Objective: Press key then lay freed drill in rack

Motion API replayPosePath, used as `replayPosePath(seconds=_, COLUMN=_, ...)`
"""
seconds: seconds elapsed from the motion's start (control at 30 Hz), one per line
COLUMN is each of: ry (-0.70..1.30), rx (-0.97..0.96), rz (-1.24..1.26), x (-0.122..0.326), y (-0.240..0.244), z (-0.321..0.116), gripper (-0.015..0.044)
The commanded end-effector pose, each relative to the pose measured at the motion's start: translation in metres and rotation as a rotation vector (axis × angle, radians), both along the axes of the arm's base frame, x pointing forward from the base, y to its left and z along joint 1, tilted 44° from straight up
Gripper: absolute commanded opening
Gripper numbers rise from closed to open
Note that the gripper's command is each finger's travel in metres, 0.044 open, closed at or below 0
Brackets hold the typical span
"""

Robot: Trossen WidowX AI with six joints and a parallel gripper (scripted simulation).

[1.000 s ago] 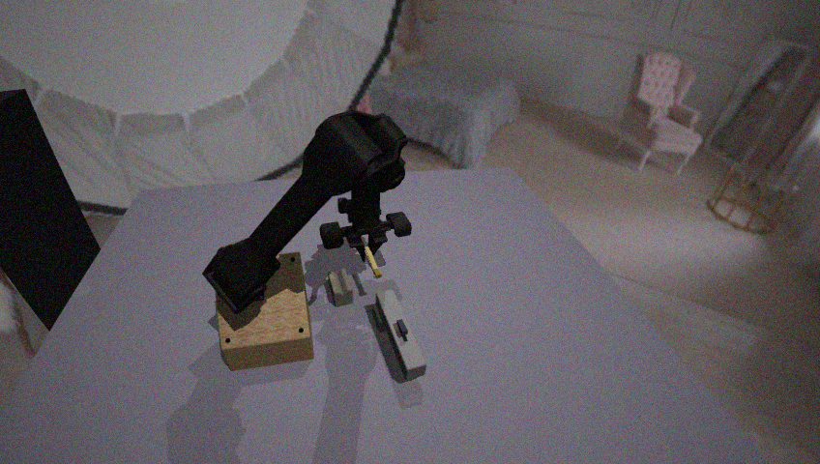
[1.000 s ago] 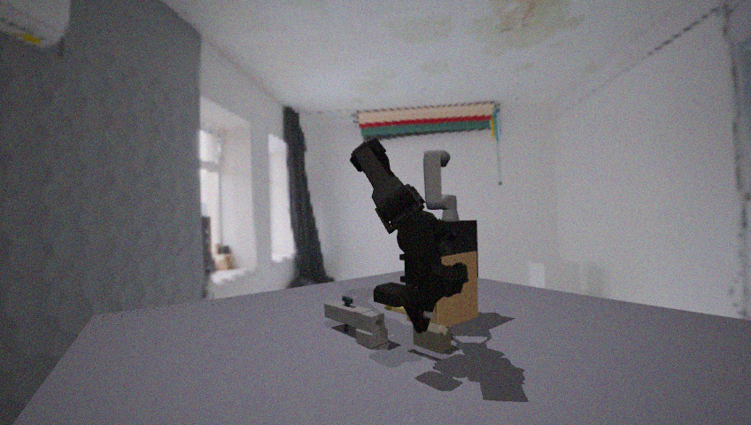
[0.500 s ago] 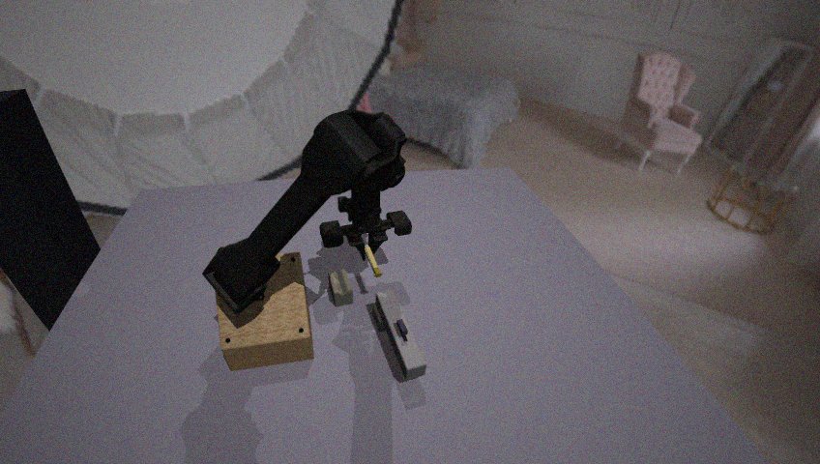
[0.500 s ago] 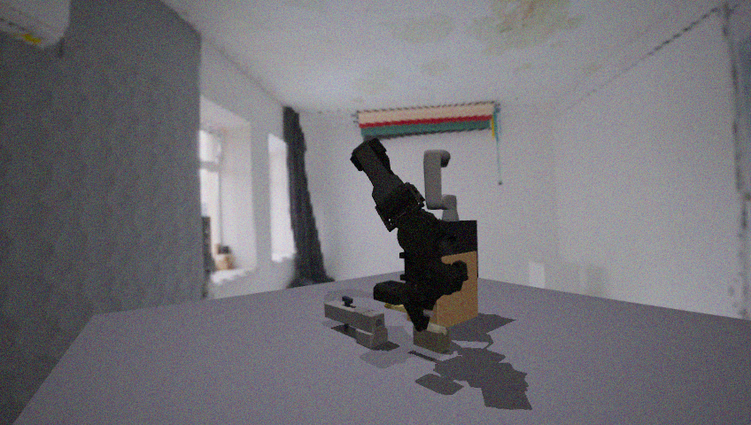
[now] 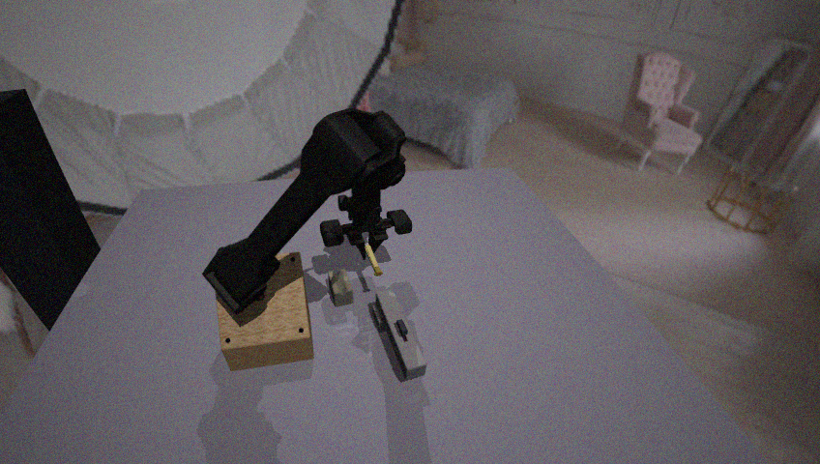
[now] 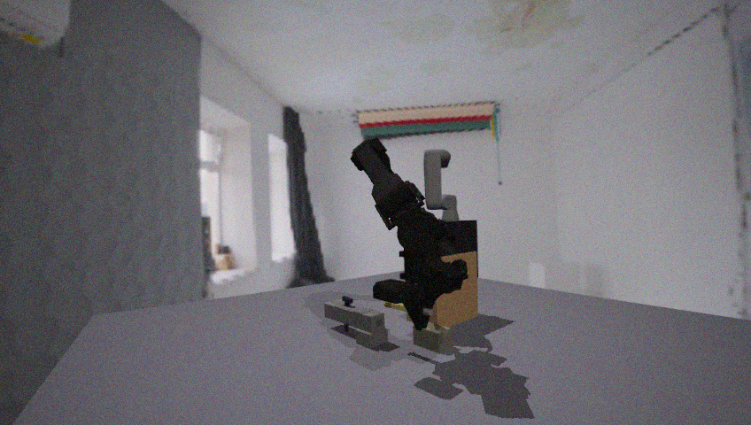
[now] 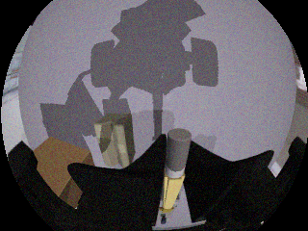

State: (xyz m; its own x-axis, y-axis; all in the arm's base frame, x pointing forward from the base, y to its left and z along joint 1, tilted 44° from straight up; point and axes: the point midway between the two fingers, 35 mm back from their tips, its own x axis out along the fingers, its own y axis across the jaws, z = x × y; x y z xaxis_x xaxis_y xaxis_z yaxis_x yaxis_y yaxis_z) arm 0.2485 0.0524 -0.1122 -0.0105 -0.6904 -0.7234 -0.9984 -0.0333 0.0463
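My gripper point(image 5: 366, 244) point(image 6: 420, 322) point(image 7: 170, 139) is shut on the drill, gripping it near its grey shank end. The drill point(image 5: 374, 263) point(image 6: 394, 305) point(image 7: 172, 192) has a yellow body, is out of the grey beam-like holder and is held above the table, roughly level. The holder point(image 5: 412, 352) point(image 6: 355, 314) stands nearby, with the black key point(image 5: 401, 328) point(image 6: 347, 300) on its top. The small beige grooved rack point(image 5: 343, 298) point(image 6: 431, 340) point(image 7: 120, 144) stands on the table beside the drill, to its left in the top view and the wrist view. The dark fingers partly hide the drill.
A wooden block point(image 5: 276, 331) point(image 6: 462, 301) point(image 7: 60, 159) with dark holes stands beyond the rack, under the arm's base. The grey table point(image 5: 517, 322) point(image 6: 158, 358) carries the arm's shadow. A tall black block point(image 5: 34, 189) stands at the far left in the top view.
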Motion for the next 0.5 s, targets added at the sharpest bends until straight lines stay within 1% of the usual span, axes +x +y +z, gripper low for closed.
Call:
replayPosePath(seconds=0.0, ry=-0.007, rx=0.007, rz=-0.004, x=0.002, y=0.003, z=0.001, gripper=0.0000)
replayPosePath(seconds=0.47, ry=-0.005, rx=0.007, rz=-0.004, x=-0.019, y=0.003, z=-0.004, gripper=0.0000)
